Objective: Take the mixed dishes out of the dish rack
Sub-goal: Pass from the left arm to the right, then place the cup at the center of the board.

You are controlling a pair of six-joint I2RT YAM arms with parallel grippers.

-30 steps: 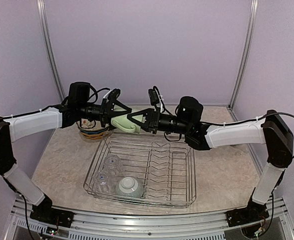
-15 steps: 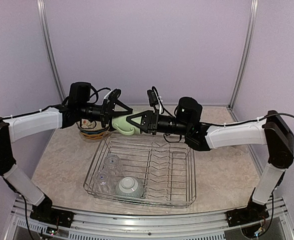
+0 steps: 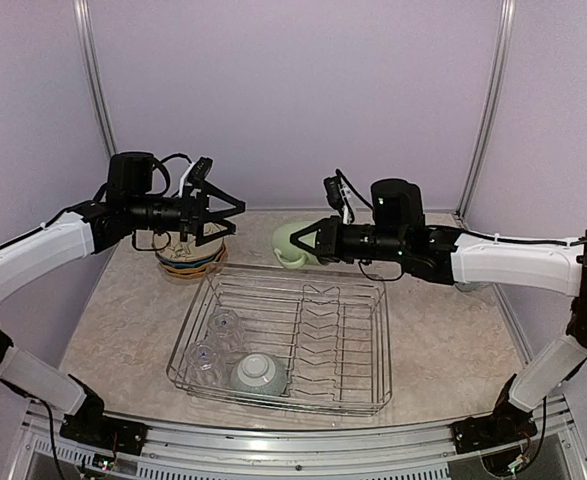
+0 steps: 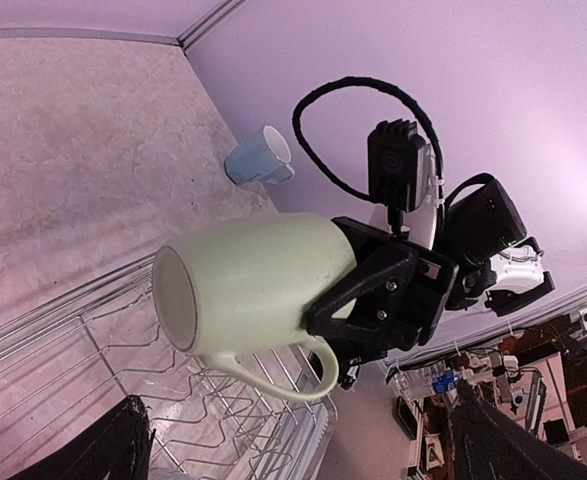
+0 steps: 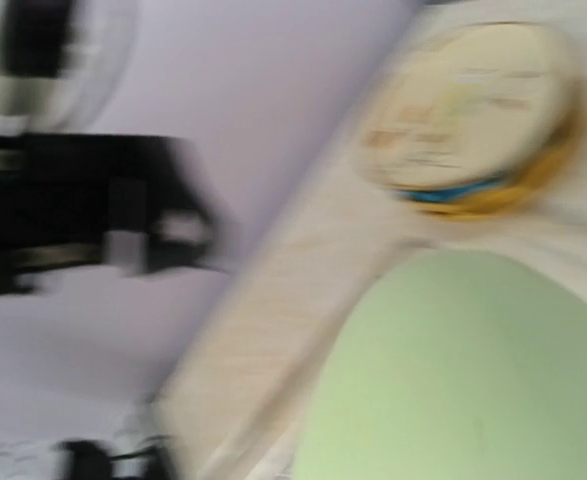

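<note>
your left pincer (image 3: 235,214) hangs in the air with its jaws spread wide and nothing between them. just below it, a little back from its tips, sits the stack of plates (image 3: 187,262), cream on top with blue and yellow rims under it. to its right, clear of its tips, the pale green mug (image 3: 289,243) is held on its side, base toward that pincer, handle down. your right pincer (image 3: 309,238) is clamped on the mug's rim. below both pincers stands the dish rack (image 3: 285,277), with clear glasses (image 3: 222,325) and the pale grey-green bowl (image 3: 258,373) in its near left end. the light blue mug (image 4: 262,160) sits on the table beyond the right pincer
</note>
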